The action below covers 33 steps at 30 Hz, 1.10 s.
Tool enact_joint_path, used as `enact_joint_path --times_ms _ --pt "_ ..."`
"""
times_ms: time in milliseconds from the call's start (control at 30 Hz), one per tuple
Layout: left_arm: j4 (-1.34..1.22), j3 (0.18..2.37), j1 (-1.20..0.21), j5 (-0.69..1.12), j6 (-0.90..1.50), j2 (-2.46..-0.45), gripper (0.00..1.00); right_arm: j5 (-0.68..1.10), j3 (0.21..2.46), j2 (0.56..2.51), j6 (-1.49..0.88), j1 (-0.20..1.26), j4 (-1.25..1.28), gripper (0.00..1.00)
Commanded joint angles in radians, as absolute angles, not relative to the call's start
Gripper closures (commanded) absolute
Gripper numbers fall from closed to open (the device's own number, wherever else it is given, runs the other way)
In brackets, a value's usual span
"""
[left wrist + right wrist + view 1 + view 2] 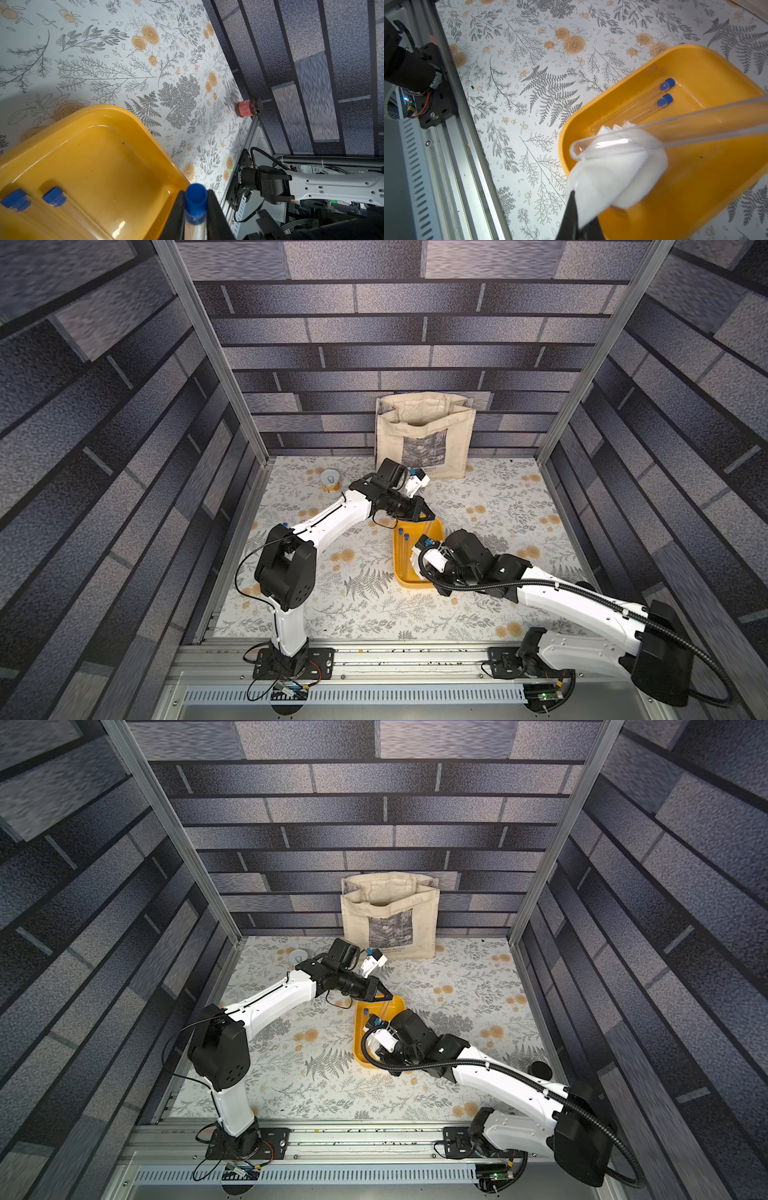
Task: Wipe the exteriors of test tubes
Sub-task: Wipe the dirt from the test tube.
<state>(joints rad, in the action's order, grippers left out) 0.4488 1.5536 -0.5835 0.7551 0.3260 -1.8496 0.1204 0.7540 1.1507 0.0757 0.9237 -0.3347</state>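
Observation:
My left gripper (195, 194) is shut on a clear test tube (196, 197) just below its blue cap, above the yellow tray (104, 145). In the right wrist view that tube (695, 124) runs across over the tray (695, 187), its rounded closed end resting on a white cloth (612, 170). My right gripper (581, 209) is shut on the cloth's lower edge. Two more capped test tubes (633, 106) lie side by side in the tray; their caps show in a top view (403, 533). The left gripper (430, 515) hangs over the tray's far end.
A cream tote bag (424, 435) stands against the back wall. A small tin can (330, 481) sits at the back left. A red jar with a black lid (249, 107) stands by the right wall. An aluminium rail (374, 659) runs along the front.

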Motion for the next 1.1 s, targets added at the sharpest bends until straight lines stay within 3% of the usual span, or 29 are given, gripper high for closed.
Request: enact_joint_path --times_ms 0,433,1067 --pt "0.438 1.543 -0.570 0.742 0.337 -1.852 0.89 0.097 0.731 1.120 0.031 0.971 -0.299 1.00" --pt "0.431 1.525 -0.561 0.721 0.342 -1.843 0.89 0.055 0.791 1.169 0.055 1.051 -0.336 1.00" --pt "0.430 1.508 -0.568 0.732 0.344 -1.812 0.89 0.014 0.937 1.306 0.049 0.848 -0.370 1.00"
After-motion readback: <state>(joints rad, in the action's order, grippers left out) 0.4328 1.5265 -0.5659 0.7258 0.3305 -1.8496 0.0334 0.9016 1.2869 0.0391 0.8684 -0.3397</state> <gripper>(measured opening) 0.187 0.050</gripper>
